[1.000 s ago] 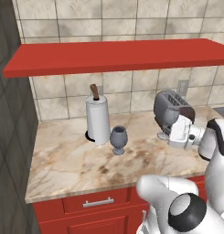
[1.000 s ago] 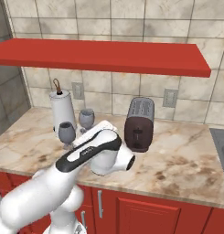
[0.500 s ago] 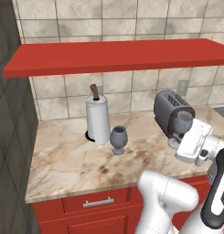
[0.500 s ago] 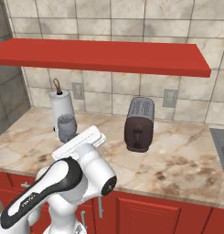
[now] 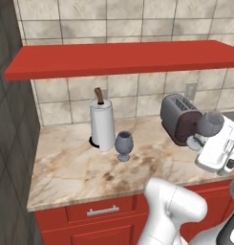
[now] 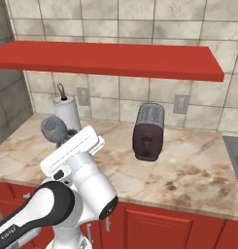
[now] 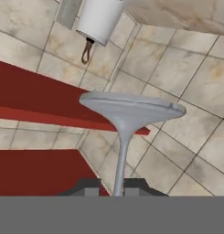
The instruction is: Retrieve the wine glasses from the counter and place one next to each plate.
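Gripping a smoky-grey stemmed wine glass by its stem in the two-finger pincer, tips closed narrow on it. Carrying it clear above the marbled stone counter, stem axis running crosswise to the fingers. Matching grey glass standing well off, beside the white paper-towel roll.

My fingertips are showing only as dark stubs at the hand view's bottom, the wine glass stem running between them; whether they are pinching it stays unclear.
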